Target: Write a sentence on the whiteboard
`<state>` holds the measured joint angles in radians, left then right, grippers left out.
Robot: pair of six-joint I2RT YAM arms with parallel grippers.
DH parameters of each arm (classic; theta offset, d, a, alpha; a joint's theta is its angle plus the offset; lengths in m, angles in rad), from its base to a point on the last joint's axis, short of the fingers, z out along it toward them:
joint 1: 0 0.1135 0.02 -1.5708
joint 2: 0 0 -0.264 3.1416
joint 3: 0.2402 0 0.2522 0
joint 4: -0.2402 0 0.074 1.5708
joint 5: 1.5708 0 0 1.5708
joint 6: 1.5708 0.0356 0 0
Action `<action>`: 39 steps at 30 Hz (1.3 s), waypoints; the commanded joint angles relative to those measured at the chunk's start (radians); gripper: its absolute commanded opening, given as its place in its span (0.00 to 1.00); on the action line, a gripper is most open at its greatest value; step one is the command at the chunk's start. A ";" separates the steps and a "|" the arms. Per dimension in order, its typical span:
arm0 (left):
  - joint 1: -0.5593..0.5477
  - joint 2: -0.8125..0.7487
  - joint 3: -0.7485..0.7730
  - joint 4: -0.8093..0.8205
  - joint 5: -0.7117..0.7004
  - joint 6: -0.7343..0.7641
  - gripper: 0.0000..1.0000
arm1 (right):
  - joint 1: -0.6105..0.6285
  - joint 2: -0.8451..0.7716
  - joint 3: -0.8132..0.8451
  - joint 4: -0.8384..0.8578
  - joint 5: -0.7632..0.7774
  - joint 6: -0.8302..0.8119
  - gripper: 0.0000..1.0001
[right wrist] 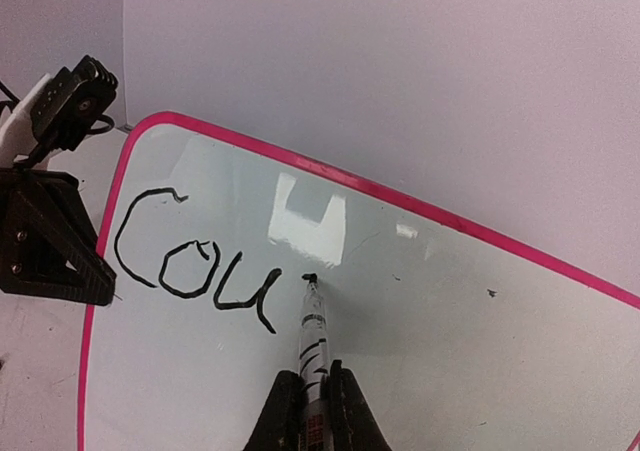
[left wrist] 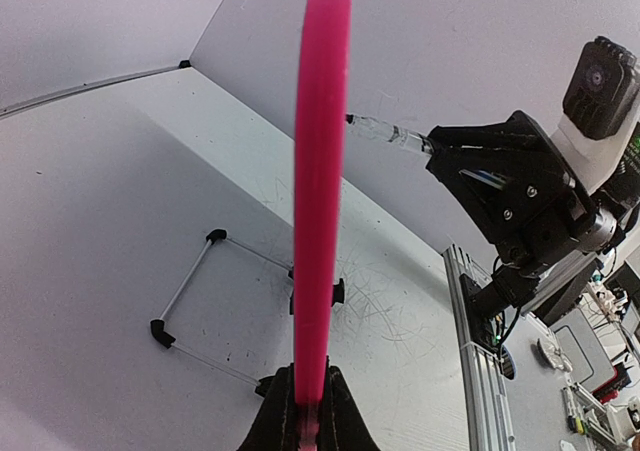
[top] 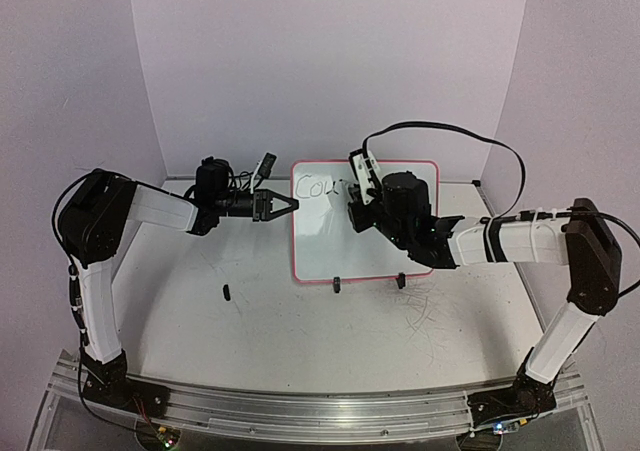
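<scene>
The whiteboard point(top: 335, 241) stands tilted on two black clip feet at the table's middle, its pink frame around a glossy white face. "Cou" is written in black at its upper left point(right wrist: 190, 266). My left gripper point(top: 283, 207) is shut on the board's left frame edge, seen edge-on in the left wrist view point(left wrist: 320, 191). My right gripper point(top: 360, 214) is shut on a marker point(right wrist: 313, 341), whose tip touches the board just right of the "u". A small fresh black mark sits at the tip.
A small black marker cap point(top: 227, 292) lies on the table left of the board. A wire stand frame with black corners point(left wrist: 190, 301) shows behind the board in the left wrist view. Scuffed tabletop lies in front of the board; the walls stand close behind.
</scene>
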<state>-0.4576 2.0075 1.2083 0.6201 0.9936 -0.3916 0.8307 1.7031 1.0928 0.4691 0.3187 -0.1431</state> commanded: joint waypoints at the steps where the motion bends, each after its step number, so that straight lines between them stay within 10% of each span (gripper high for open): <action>1: -0.016 -0.056 0.010 0.004 0.039 0.005 0.00 | -0.004 -0.029 -0.022 -0.016 0.011 0.032 0.00; 39: -0.016 -0.055 0.011 0.003 0.042 0.003 0.00 | 0.009 -0.016 -0.025 0.023 0.059 0.052 0.00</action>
<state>-0.4576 2.0075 1.2083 0.6197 0.9914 -0.3918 0.8455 1.6772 1.0210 0.4625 0.3274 -0.0823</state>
